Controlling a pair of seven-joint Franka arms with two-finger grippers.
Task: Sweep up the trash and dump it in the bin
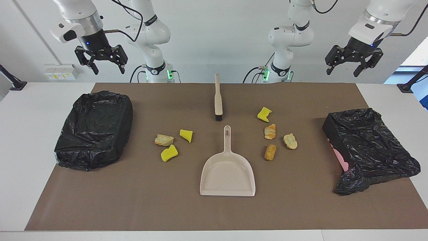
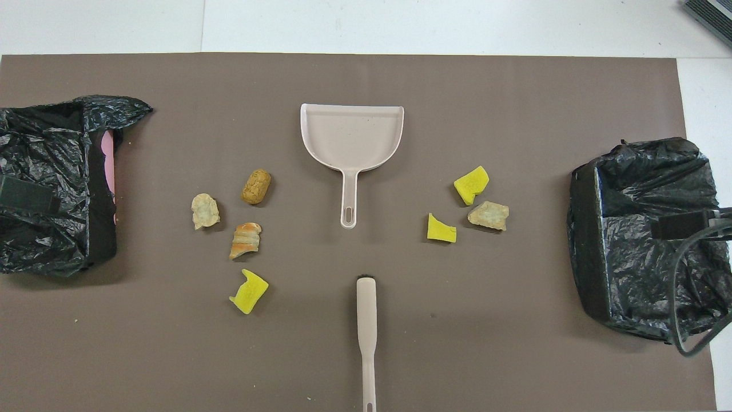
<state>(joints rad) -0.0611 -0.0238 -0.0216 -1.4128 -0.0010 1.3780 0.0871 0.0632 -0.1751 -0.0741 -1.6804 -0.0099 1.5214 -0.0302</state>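
Your left gripper [image 1: 353,66] and right gripper [image 1: 102,63] both hung released, high above the counter's [image 1: 20,140] two bins. The trash [image 1: 270,131] lay in two clusters flanking the dustpan [image 1: 227,174], brush [image 1: 218,100] nearer the robots, a bin [image 1: 95,129] at each end.

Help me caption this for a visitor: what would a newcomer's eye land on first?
Probably the bright yellow sponge bits and tan lumps scattered in two clusters on the brown mat, either side of the pale dustpan at the middle. A brush lies nearer the robots, and a black-bagged bin sits at each end. Both grippers, left and right, hang open above the table's two bins.
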